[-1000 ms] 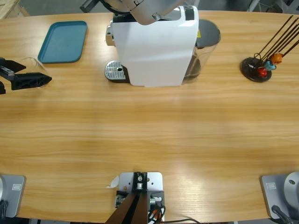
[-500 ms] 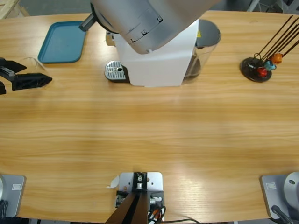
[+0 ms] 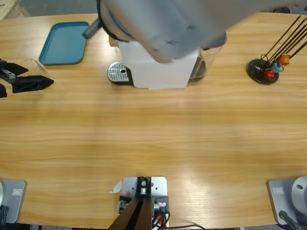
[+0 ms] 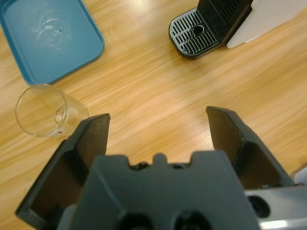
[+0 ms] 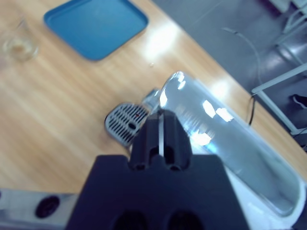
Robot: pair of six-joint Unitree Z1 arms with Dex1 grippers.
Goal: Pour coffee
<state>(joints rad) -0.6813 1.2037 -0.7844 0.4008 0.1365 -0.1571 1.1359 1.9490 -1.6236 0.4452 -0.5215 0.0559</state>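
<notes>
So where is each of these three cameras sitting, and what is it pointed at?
High view: fixed above the table, looking straight down; a silver arm blocks part of the coffee machine.
Left wrist view: on the left arm, looking down along the open left gripper at an empty glass.
Right wrist view: on the right arm, looking over the shut right gripper at the machine's top.
All three share the blue tray and drip grate.

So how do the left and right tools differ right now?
The left tool has its jaws spread wide, well above bare table beside an empty glass tumbler; the right tool has its jaws closed together, close by the coffee machine's top. Neither holds anything.
</notes>
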